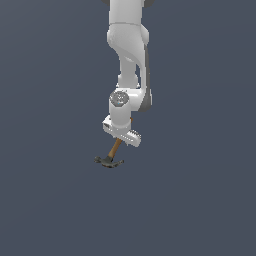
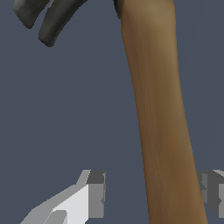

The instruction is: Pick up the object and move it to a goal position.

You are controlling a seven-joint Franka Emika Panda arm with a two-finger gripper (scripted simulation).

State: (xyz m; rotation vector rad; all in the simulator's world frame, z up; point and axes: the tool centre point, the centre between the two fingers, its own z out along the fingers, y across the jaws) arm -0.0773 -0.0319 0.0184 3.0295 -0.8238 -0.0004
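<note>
End effector (image 2: 151,192) straddles hammer (image 2: 159,122) handle, gaps both sides.

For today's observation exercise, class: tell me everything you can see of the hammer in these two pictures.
The hammer is a small claw hammer with a brown, wood-like handle and a dark grey-green, metal-looking head with a curved, split claw. It lies on the surface, head toward the bottom of the exterior view, its handle running under the gripper. In the wrist view the handle passes between the two fingers, nearer one than the other; contact is not clearly visible.
</note>
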